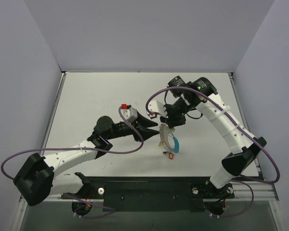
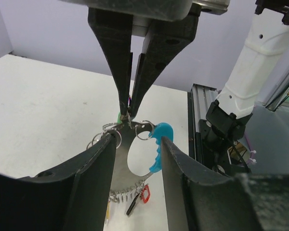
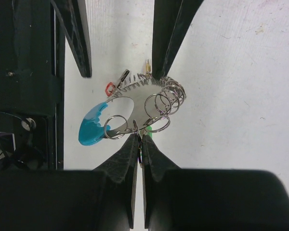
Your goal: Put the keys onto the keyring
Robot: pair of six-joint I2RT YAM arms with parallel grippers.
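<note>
Right gripper (image 3: pixel 138 139): jaws pinched together on the top edge of the keyring (image 1: pixel 164 136). Keyring hangs upright from them over the counter (image 1: pixel 96 96), light-blue segment (image 3: pixel 91 127) along one side. Green key (image 3: pixel 148 129) just beside the pinch point. Red tag (image 2: pixel 144 194) and small keys dangle at the lower edge. Left gripper (image 2: pixel 137 144): jaws apart, straddling the keyring; cannot tell whether they touch it

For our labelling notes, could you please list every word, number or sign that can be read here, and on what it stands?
None can be read. The keyring and its small red tag show no legible marks, and no other label or sign shows in any view.
</note>
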